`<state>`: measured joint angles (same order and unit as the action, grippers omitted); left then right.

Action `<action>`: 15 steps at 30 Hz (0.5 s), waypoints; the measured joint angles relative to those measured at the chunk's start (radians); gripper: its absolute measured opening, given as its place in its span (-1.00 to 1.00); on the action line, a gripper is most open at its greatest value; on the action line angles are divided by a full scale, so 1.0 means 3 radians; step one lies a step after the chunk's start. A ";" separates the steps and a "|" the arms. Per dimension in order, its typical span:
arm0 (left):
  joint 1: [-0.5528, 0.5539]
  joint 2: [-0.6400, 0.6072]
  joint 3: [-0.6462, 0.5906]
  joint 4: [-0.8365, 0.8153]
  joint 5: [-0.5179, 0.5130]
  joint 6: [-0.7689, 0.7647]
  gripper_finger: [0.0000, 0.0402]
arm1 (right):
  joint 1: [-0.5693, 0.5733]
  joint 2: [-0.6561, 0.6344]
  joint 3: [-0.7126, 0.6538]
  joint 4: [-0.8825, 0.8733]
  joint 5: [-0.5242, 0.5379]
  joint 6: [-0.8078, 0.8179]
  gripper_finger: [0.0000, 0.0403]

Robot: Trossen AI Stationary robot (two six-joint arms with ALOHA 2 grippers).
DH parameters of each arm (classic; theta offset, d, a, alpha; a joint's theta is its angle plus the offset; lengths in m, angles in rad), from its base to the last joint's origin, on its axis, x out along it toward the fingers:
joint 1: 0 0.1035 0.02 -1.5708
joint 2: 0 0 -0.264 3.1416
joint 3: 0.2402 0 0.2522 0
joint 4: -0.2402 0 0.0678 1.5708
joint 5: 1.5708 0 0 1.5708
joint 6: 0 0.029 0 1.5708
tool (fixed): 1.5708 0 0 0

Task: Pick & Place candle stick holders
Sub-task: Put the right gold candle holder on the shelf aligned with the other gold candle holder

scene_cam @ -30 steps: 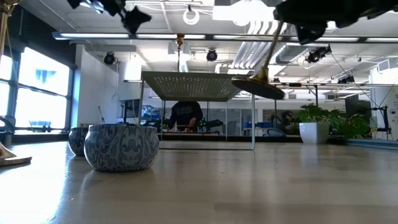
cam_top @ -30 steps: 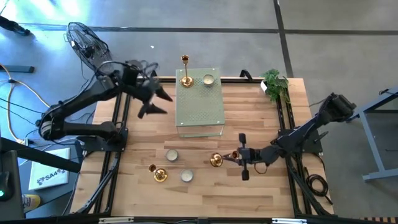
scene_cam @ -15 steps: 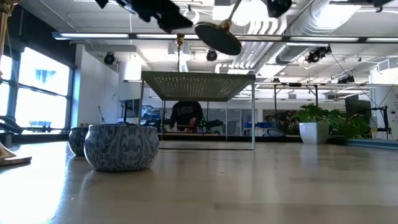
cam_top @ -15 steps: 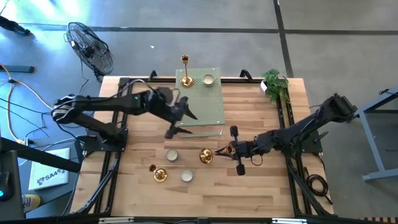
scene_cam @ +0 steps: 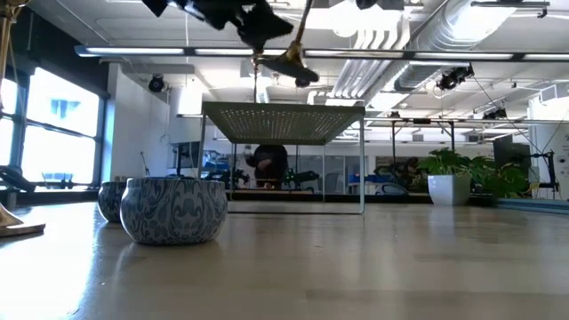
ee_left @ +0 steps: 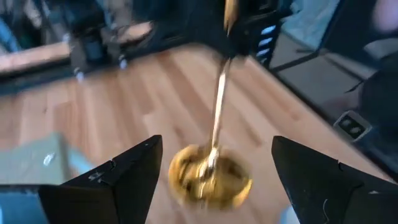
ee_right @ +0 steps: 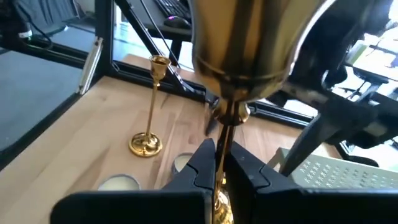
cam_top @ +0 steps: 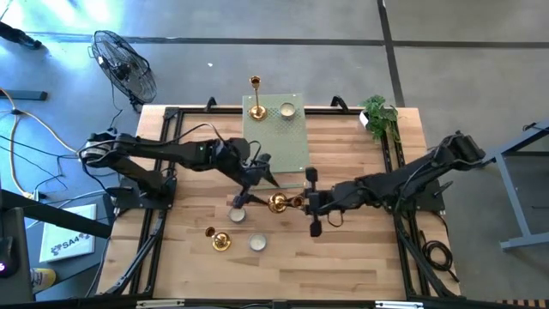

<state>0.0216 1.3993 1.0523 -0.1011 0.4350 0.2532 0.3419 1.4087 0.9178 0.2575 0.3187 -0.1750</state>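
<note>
While the right gripper pinches the slim polished stem of a shiny gold holder, its round base hangs between the left gripper's spread dark fingers, touching neither. Beyond the right fingers, another gold holder stands upright on planked wood beside low cream cups.

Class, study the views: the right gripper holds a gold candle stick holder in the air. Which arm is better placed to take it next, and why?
Probably left. The left gripper is open, and the held gold holder hangs between its fingers. The right gripper is shut on the stem.
</note>
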 joint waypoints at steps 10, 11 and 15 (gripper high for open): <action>-0.0281 -0.0002 0.0001 -0.0029 -0.0686 -0.0077 0.49 | -0.0119 0.0343 0.0480 -0.0168 -0.0196 -0.0139 -0.96; -0.0293 -0.0002 0.0001 -0.0044 -0.0686 -0.0085 0.49 | -0.0111 0.0360 0.0521 -0.0197 -0.0197 -0.0155 -0.96; -0.0299 -0.0002 0.0001 -0.0046 -0.0589 -0.0088 0.49 | -0.0108 0.0390 0.0615 -0.0235 -0.0196 -0.0183 -0.96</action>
<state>-0.0681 1.3987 1.0527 -0.1150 0.2582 0.2268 0.3096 1.5257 1.1022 0.1868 0.2600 -0.2298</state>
